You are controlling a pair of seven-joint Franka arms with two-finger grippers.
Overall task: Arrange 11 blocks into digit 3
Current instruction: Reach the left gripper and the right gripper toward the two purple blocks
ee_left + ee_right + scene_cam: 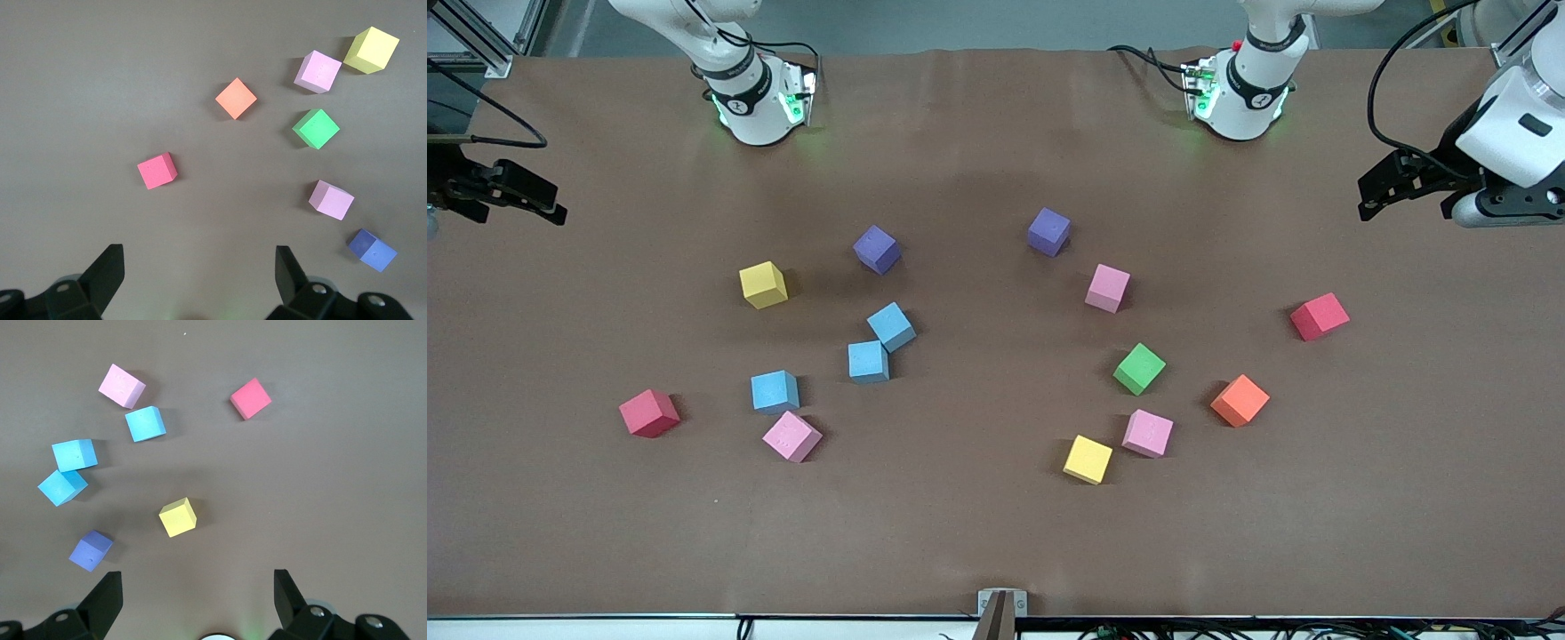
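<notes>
The blocks lie scattered and apart on the brown table; no digit 3 figure shows. Toward the right arm's end are a purple block, a yellow block, three blue blocks and a pink block. Toward the left arm's end are a purple block, two pink blocks, a green block, an orange block and a second yellow block. My left gripper and right gripper hang open and empty above the table's two ends.
Two red cubes lie at the outer edges of the scatter, one toward the left arm's end and one toward the right arm's end. The arm bases stand along the table's back edge.
</notes>
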